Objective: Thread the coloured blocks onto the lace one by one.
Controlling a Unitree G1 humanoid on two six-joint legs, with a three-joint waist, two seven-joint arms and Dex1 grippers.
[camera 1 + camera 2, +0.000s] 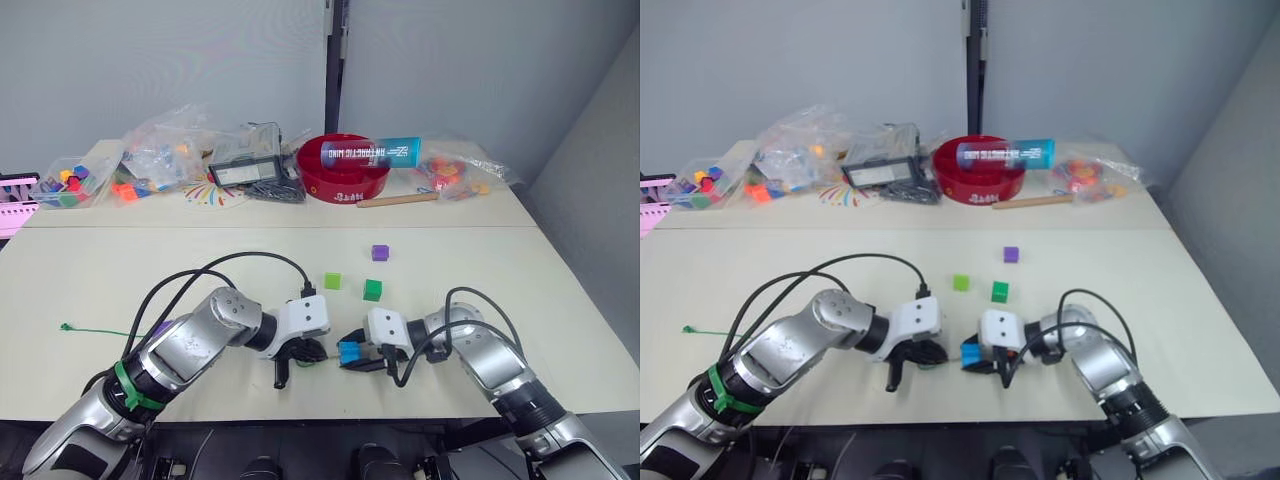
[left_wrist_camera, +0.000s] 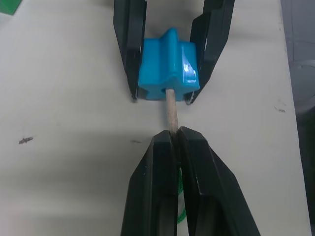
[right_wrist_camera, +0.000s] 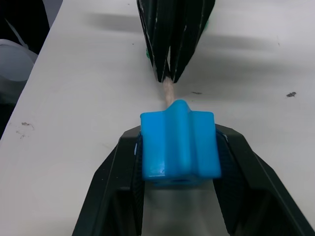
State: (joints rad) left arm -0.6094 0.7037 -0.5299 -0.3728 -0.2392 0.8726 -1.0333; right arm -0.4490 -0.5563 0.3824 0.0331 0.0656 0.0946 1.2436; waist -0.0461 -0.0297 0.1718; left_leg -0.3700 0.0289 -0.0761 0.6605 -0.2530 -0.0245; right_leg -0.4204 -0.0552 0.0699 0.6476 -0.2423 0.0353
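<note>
Far left on the table [image 1: 90, 290]: loose end of the green lace [image 1: 95, 331] lay alone, bare tabletop all around it. Near the front edge at centre, left gripper [image 1: 300, 362] was pinched fully closed on the lace's pale stiff tip [image 2: 171, 109], fingers [image 2: 157, 187] pressed together with no gap. Tip ran straight into the hole of the sky blue block [image 2: 167, 66], entering its near face. Just beside, right gripper [image 1: 352, 357] was clamped on that block, 1 finger on each side, jaws spread only as wide as the cube. Glossy, ridged on top. Beyond the grippers, open surface held 3 loose cubes well apart: light green block [image 1: 332, 281], darker green block [image 1: 373, 290], purple block [image 1: 380, 253]. Far edge crowded with bags [image 1: 160, 155] and a red bowl [image 1: 345, 170].
</note>
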